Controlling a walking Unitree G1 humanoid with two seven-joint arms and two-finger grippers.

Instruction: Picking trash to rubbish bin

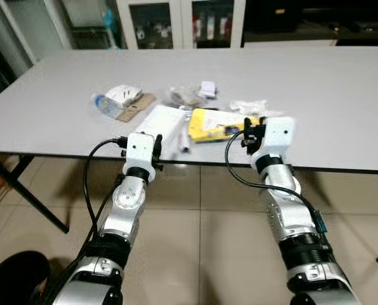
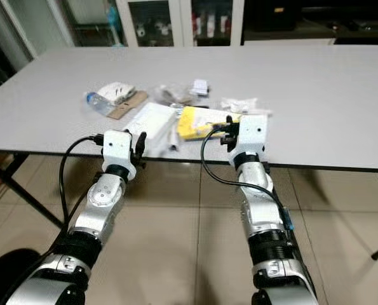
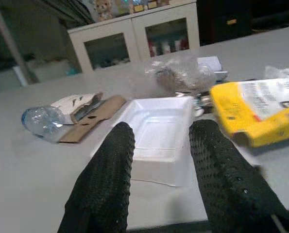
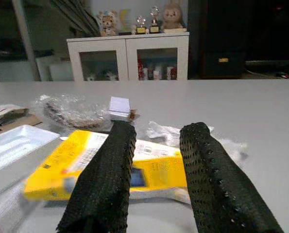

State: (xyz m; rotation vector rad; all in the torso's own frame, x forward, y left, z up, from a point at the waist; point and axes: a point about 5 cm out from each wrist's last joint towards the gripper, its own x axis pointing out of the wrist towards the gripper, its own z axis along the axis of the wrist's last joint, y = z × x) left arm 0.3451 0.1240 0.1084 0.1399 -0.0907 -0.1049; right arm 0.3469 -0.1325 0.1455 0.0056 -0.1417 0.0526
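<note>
Trash lies near the front of a grey table point(image 1: 341, 108): a white foam tray point(image 1: 165, 122), a yellow packet point(image 1: 215, 125), a clear plastic bottle point(image 1: 105, 103) beside a cardboard scrap point(image 1: 136, 107), a clear plastic bag point(image 1: 184, 95), a small white box point(image 1: 208, 88) and a crumpled white wrapper point(image 1: 249, 106). My left gripper point(image 3: 161, 145) is open at the table's front edge and points at the foam tray point(image 3: 159, 131). My right gripper point(image 4: 156, 141) is open too, just short of the yellow packet point(image 4: 154, 170). Neither gripper has anything between its fingers.
The table's front edge point(image 1: 61, 154) runs just ahead of both wrists. A black table leg point(image 1: 23, 190) slants down at the left. A dark round object point(image 1: 14, 273) sits on the tiled floor at the lower left. White glass-door cabinets point(image 1: 176, 22) stand behind the table.
</note>
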